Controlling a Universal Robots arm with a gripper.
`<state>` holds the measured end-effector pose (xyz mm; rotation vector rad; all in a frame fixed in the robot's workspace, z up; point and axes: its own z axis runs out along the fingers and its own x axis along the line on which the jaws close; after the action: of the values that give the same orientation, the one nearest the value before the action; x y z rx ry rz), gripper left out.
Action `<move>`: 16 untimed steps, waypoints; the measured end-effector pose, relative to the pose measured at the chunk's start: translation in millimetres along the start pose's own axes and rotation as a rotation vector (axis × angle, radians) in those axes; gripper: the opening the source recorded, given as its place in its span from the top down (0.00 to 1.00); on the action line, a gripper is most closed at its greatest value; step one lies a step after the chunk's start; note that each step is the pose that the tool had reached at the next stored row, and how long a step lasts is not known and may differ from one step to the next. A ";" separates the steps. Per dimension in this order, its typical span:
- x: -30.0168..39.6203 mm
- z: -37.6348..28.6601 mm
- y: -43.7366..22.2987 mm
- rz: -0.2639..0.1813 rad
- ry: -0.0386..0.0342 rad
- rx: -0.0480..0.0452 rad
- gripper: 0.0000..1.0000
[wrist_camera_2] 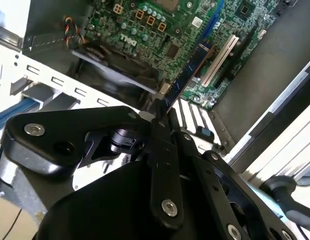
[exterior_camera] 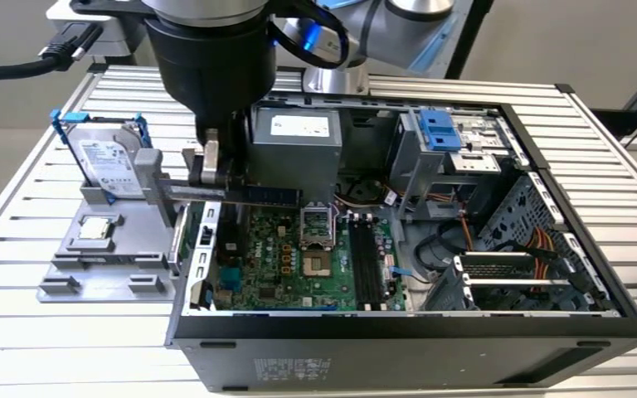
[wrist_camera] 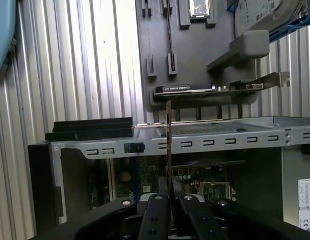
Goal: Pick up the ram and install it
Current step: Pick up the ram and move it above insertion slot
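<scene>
My gripper point(exterior_camera: 215, 189) is shut on the middle of the ram point(exterior_camera: 269, 195), a thin dark bluish stick held level above the open computer case. It hangs over the left part of the green motherboard point(exterior_camera: 296, 257), well above it. The long black slots point(exterior_camera: 365, 265) lie further toward the exterior view's right. In the second wrist view the ram point(wrist_camera_2: 187, 75) juts out from the gripper point(wrist_camera_2: 162, 107) over the board. Seen edge-on in the first wrist view, the ram point(wrist_camera: 168, 145) is a thin line rising from the gripper point(wrist_camera: 168, 192).
A grey holder point(exterior_camera: 97, 265) left of the case carries a silver hard drive point(exterior_camera: 109, 162), a small square chip point(exterior_camera: 97, 228) and a bracketed card point(wrist_camera: 195, 90). Inside the case are the power supply point(exterior_camera: 294, 137), a blue drive bracket point(exterior_camera: 440, 128) and cables point(exterior_camera: 496, 240).
</scene>
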<state>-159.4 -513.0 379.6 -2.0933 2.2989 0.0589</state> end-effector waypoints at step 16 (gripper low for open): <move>-2.0 0.2 -21.4 0.021 0.0107 0.0020 1.00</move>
<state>-137.9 -513.0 379.3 -2.0739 2.3261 0.0459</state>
